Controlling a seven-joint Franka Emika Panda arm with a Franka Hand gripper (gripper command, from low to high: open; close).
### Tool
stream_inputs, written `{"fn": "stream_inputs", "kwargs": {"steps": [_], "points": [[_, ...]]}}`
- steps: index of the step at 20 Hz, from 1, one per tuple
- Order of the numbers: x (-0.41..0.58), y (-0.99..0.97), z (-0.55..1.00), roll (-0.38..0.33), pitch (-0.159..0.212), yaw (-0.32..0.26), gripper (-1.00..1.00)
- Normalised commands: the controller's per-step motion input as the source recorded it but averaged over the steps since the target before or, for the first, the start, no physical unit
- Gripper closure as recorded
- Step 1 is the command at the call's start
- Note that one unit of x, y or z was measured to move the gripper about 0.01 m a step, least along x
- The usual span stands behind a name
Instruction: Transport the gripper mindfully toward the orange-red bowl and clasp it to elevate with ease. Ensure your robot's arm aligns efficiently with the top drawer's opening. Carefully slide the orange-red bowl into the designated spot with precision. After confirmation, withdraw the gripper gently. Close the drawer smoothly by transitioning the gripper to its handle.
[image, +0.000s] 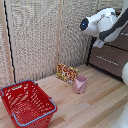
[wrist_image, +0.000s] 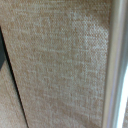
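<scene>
My white arm (image: 102, 24), with its blue-ringed cap (image: 84, 23), reaches in from the upper part of the exterior view's right. The gripper (image: 98, 44) hangs as a small white block right against the brown drawer cabinet (image: 110, 59). Its fingers are too small to make out there, and none show in the wrist view. That wrist view is filled by the grey-brown front of the top drawer (wrist_image: 60, 65), seen very close. The silver bar handle (wrist_image: 116, 65) runs along one side of it, and a dark gap (wrist_image: 2, 57) lies along the other. The orange-red bowl is out of view.
A red plastic shopping basket (image: 27, 102) stands on the wooden floor at the exterior view's lower left. A pink cup (image: 80, 84) and a colourful flat box (image: 66, 73) sit mid-floor. Woven beige screens (image: 40, 35) form the back wall.
</scene>
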Motion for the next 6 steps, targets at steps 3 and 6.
{"fn": "stream_inputs", "kwargs": {"steps": [3, 6], "points": [[-0.007, 0.14, 0.42, -0.052, 0.009, -0.058, -1.00], [0.003, 0.20, 0.22, -0.080, 0.043, -0.051, -1.00]]}}
